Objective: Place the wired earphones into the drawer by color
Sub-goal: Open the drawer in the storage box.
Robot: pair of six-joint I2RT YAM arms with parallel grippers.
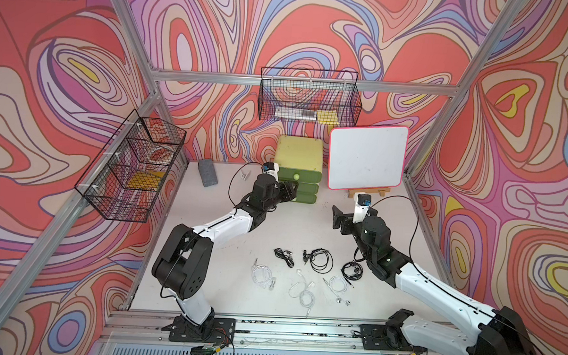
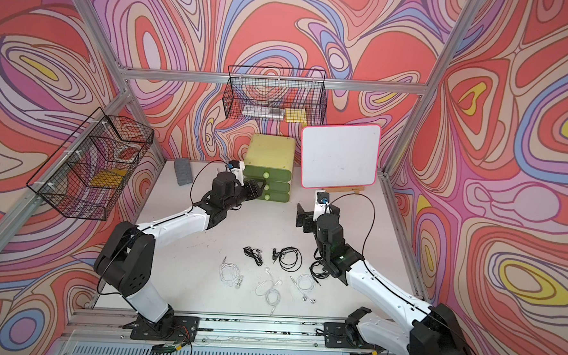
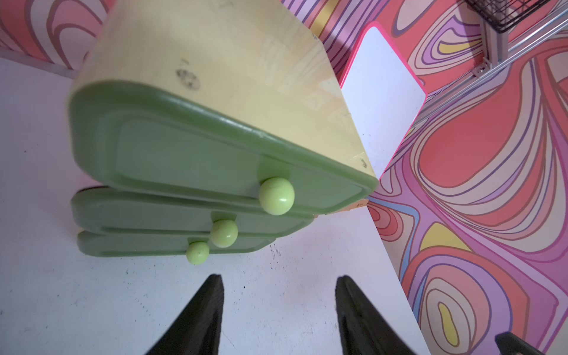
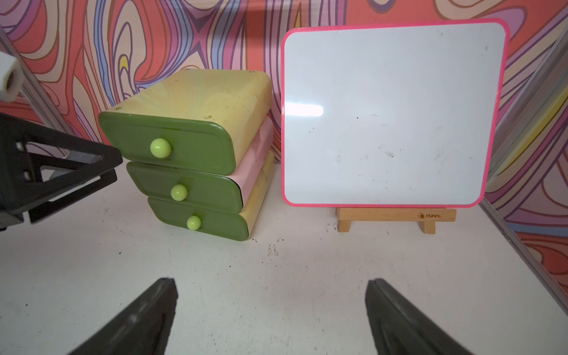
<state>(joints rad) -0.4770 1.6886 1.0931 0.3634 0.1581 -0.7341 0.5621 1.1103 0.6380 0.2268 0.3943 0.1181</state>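
Left gripper (image 3: pixel 278 279) hangs just before the drawer (image 1: pixel 299 152) front, jaws parted and empty; right gripper (image 4: pixel 272 282) waits wide open, also empty. Black and white wired earphones (image 1: pixel 283 255) lie on the table (image 1: pixel 239 249) nearer the robot. It looks like the drawer-opening step: next, pinch one knob (image 3: pixel 276 195) squarely and pull straight.

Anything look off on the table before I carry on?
Nothing spilled or damaged; the drawer looks shut. One black earphone set lies close beside the right arm, partly hidden by it in a top view.
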